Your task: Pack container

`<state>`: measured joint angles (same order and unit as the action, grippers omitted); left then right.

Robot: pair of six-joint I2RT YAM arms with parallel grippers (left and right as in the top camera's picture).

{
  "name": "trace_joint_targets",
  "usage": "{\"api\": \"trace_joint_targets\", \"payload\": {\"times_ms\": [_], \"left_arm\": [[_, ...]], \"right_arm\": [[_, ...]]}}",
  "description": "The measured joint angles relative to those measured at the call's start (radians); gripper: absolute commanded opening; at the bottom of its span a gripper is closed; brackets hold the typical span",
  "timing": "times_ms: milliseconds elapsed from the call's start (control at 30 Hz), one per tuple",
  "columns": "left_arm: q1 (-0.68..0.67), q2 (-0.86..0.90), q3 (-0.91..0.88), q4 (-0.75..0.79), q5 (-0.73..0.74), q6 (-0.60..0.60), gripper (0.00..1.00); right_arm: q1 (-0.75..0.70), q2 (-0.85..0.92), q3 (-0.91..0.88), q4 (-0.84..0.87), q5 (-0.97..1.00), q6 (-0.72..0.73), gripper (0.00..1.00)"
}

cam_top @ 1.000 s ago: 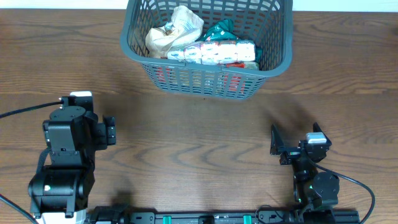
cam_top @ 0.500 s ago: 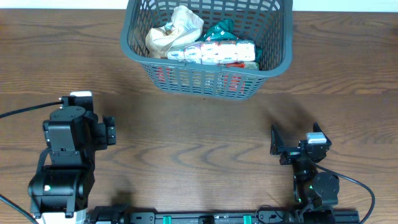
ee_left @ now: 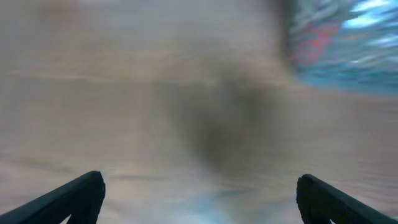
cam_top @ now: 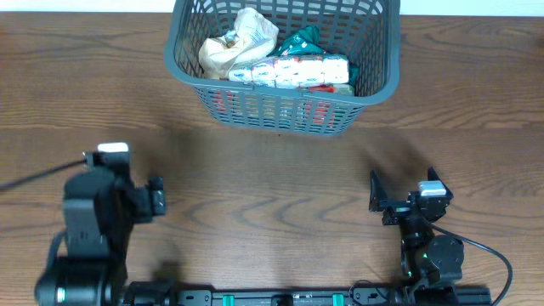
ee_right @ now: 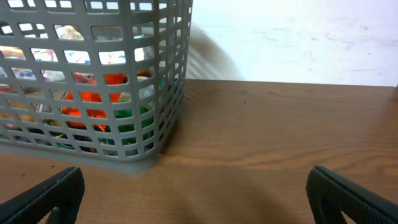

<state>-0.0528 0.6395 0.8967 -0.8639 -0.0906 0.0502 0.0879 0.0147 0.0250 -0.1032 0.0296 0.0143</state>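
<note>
Resting at the far middle of the table, the container stands upright, well apart from both arms, which sit at the near edge. The left gripper lies to the container's near left and the right gripper to its near right. Neither touches the container. Both grippers are spread wide and hold nothing.

From overhead the container's inside shows. A crumpled tan bag lies at the left, a long flower-printed packet lies against the near wall, and a teal packet pokes up behind it.

The right wrist view shows the side instead. The grey lattice of the container fills its upper left, ahead and to the left of the right gripper. Red items and green ones glow through the slots, too broken up by the bars to name.

The left wrist view is heavily blurred. It shows the two dark fingertips of the left gripper far apart over a smeared surface. A blue-and-red patch at the top right is too smeared to identify.

The table is dark brown wood with a strong grain. Behind it, the right wrist view shows a pale, scuffed wall.
</note>
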Motion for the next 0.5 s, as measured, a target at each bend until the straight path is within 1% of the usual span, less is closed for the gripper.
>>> {"api": "trace_joint_targets", "payload": {"times_ms": [133, 233, 300, 367, 500], "left_arm": [[-0.054, -0.150, -0.111, 0.178, 0.119, -0.061, 0.99], [-0.084, -0.254, -0.245, 0.371, 0.162, -0.123, 0.98], [-0.094, -0.321, -0.348, 0.494, 0.169, -0.178, 0.99], [-0.098, -0.388, -0.451, 0.579, 0.163, -0.251, 0.99], [-0.099, -0.505, -0.643, 0.703, 0.125, -0.384, 0.99]], "right_arm": [[0.000, 0.000, 0.000, 0.000, 0.000, 0.000, 0.99], [0.000, 0.000, 0.000, 0.000, -0.001, 0.000, 0.99], [0.000, 0.000, 0.000, 0.000, -0.001, 0.000, 0.99], [0.000, 0.000, 0.000, 0.000, -0.003, 0.000, 0.99], [0.000, 0.000, 0.000, 0.000, -0.004, 0.000, 0.99]]}}
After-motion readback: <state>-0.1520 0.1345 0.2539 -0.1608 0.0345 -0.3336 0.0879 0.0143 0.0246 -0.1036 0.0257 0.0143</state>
